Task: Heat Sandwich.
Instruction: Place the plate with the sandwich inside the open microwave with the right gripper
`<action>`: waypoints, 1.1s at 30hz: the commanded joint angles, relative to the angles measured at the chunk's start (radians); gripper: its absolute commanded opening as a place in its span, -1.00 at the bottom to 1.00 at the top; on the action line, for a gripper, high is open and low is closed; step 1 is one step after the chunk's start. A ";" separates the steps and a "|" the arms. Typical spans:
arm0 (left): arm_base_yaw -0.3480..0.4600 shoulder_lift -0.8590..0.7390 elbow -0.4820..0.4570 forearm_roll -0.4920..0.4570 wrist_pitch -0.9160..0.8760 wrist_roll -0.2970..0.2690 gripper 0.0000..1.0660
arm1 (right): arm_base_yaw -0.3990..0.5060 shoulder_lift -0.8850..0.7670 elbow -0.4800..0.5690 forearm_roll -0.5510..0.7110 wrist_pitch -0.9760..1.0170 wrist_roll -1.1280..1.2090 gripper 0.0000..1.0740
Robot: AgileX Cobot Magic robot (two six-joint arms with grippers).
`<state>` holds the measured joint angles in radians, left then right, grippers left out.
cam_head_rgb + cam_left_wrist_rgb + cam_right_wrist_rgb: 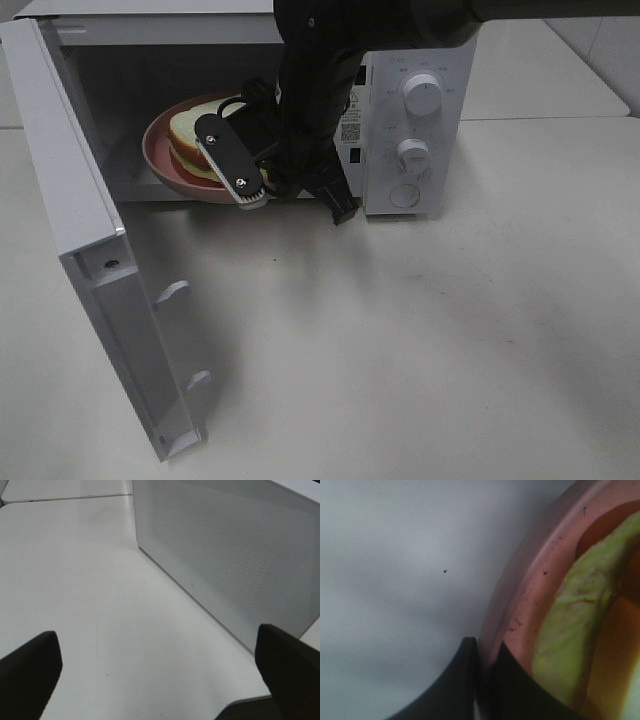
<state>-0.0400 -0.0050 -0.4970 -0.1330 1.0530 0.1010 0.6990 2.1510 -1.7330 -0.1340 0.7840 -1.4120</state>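
Nearest thing is just bare white surface [420, 340], nothing sitting on that part. On the near left, the microwave door [90, 260] is swung all the way open toward the camera, inner side facing right.

The left pincer [157, 645] only shows in its own wrist camera. It's spread as wide as it gets and has nothing in it, just hanging over the surface. Beyond it is a dotted white panel [230, 555]; I honestly can't tell which part of the microwave that is.

Further back is the microwave [440, 60] itself. Its control strip is on the right, with two knobs [422, 95] stacked up and a round button [405, 195] below them.

The right arm [310, 90] comes down from the top of the high view and reaches into the open cavity. The right pincer [485, 680] is pinched nearly shut on the rim of the pink plate [160, 160]. The wrist view shows one finger [462, 680] on the outside of the rim and the other on the inside, with the rim squeezed between them.

The sandwich [188, 130] is on that plate, inside the microwave, toward the left of the cavity and close to the front opening. You can see white bread with an orange-brown crust, and in the wrist view the pale green filling shows right beside the pinched rim. The arm blocks the right part of the plate from above.
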 commanded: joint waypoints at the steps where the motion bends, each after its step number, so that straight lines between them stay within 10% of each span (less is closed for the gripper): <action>1: 0.001 -0.020 0.003 -0.005 -0.015 -0.002 0.90 | -0.001 0.031 -0.073 -0.027 0.002 0.070 -0.98; 33: 0.001 -0.020 0.003 -0.005 -0.015 -0.002 0.90 | -0.013 0.361 -0.574 -0.046 0.121 0.202 -0.98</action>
<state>-0.0400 -0.0050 -0.4970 -0.1330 1.0530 0.1010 0.6870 2.5140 -2.2820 -0.1670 0.9210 -1.2150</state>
